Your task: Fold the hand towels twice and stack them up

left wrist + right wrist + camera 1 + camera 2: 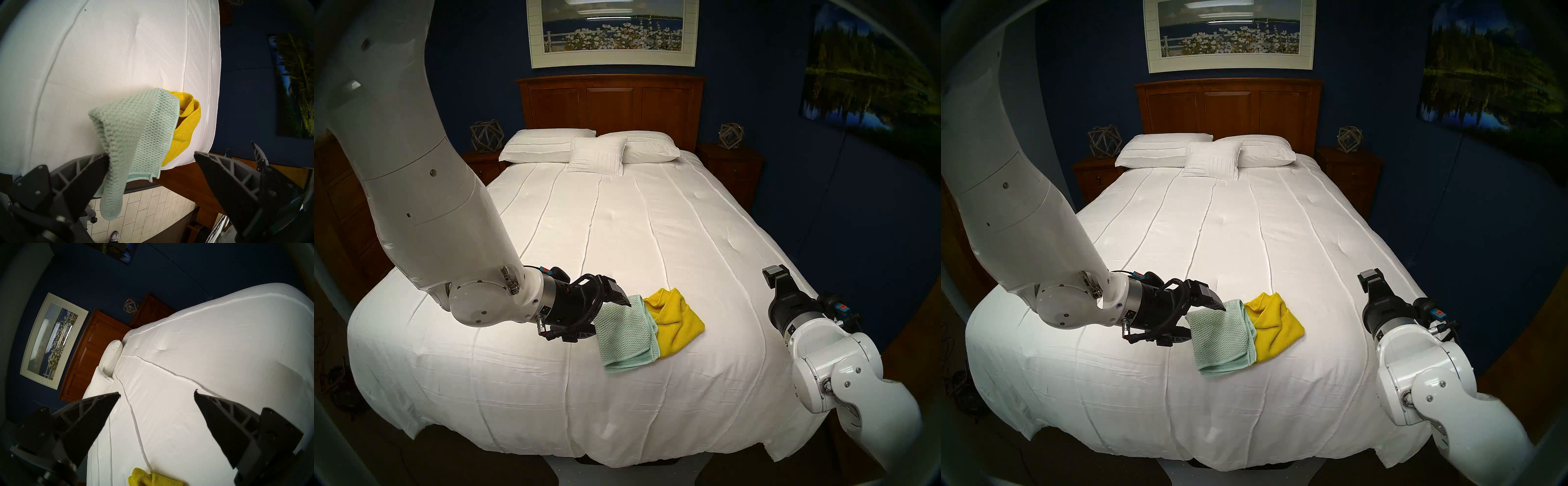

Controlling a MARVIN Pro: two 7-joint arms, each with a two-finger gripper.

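**Towel stack: laid, untidy, not released clear**

- Green towel: folded, overlapping the yellow towel near the bed's foot; one flap draped over a finger of the left gripper, jaws wide, clamping nothing.
- Yellow towel: bunched, fold loose.
- Right gripper: spread, empty, well aside.
- Pillows: far off; nothing obstructs.
- Remaining, likely: free flap, square stack.

My arms wear glossy white rounded shells dotted with small grey screws, each ending in a silver collar and a black wrist block. Braided black cable loops around the left gripper (orange-and-blue connectors sit by both wrists), and the fingers are dark, ribbed wedges.
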